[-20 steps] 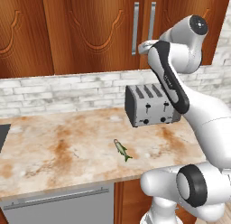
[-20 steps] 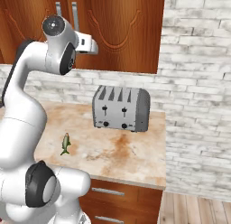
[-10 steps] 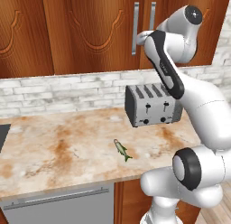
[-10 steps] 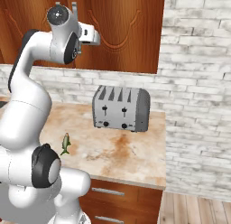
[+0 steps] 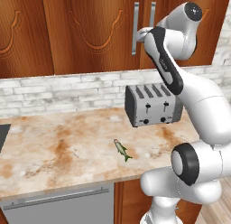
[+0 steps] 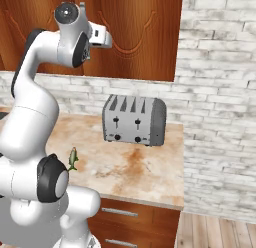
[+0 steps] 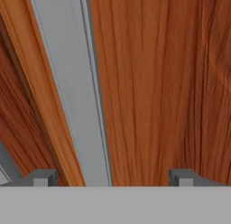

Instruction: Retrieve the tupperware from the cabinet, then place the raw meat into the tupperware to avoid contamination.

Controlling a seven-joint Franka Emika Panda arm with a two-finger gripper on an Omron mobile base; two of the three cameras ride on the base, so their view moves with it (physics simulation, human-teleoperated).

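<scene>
1. Nearest, on the marbled stone counter [image 5: 58, 151], the raw meat [image 5: 122, 149] is seen as a small fish lying bare near the front edge, left of the arm's base; no tupperware is seen beside it, so placing is judged still to be done.
2. Behind it, a silver four-slot toaster [image 5: 151, 103] stands near the pale brick backsplash [image 5: 58, 92], well apart from the fish.
3. Farthest and highest, the cabinet [image 5: 90, 29] is seen with both doors shut, so retrieval is judged barely begun.
4. The gripper [image 7: 110, 175] is raised close to the door, its jaws spread wide and empty, with the silver bar handle [image 7: 74, 92] lying between the fingertips [image 7: 43, 177] but nearer the left one; no contact can be confirmed.
5. A grey-fronted appliance [image 5: 58, 205] sits under the counter at near left.
</scene>
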